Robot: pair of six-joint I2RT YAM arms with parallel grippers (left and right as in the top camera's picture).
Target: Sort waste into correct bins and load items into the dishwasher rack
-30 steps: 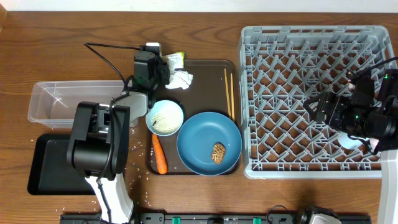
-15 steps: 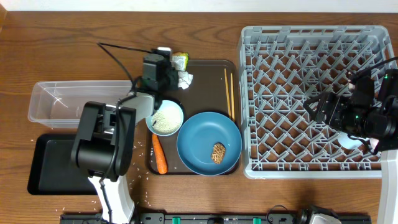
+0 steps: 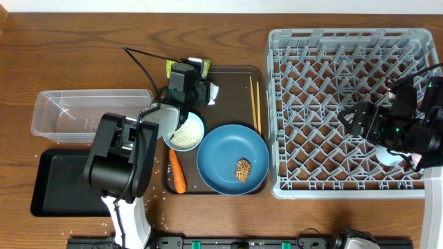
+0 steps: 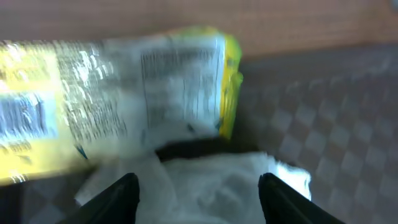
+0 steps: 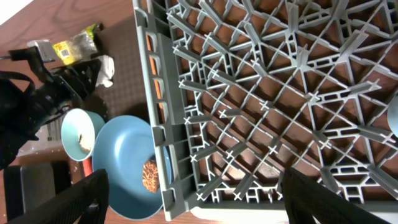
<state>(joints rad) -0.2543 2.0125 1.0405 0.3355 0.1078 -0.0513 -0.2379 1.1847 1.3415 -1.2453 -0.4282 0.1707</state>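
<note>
right at the left gripper (image 4: pixel 200 190), its two dark fingers (image 4: pixel 127 190) stand spread at the bottom of the wrist view, and close between them lies the crumpled paper (image 4: pixel 230 174). nothing is pinched, as far as i can see, and the blur hides whether a pad touches the paper. just past the paper, straight ahead of the jaws, lies the wrapper (image 4: pixel 143 81), with its near edge at the paper's far edge. its long axis runs across the view from left to right, along the line between the fingertips. so i judge the paper the ready grab: a short drop and a squeeze should do it. the wrapper would want a reach forward and likely a wrist turn, so that the jaws close over its narrow width. from overhead, both lie at the far left corner of the brown tray (image 3: pixel 232 79), the wrapper seemingly partly out on the table (image 3: pixel 104 28). the tub (image 3: pixel 52 111) and the black tray (image 3: pixel 48 187) lie off to the left of them, on this arm's side. farthest off, the right gripper (image 3: pixel 358 119) hangs over the rack (image 3: pixel 311 62), jaws wide and empty, well apart from the waste. the left arm is plainly the nearer
</note>
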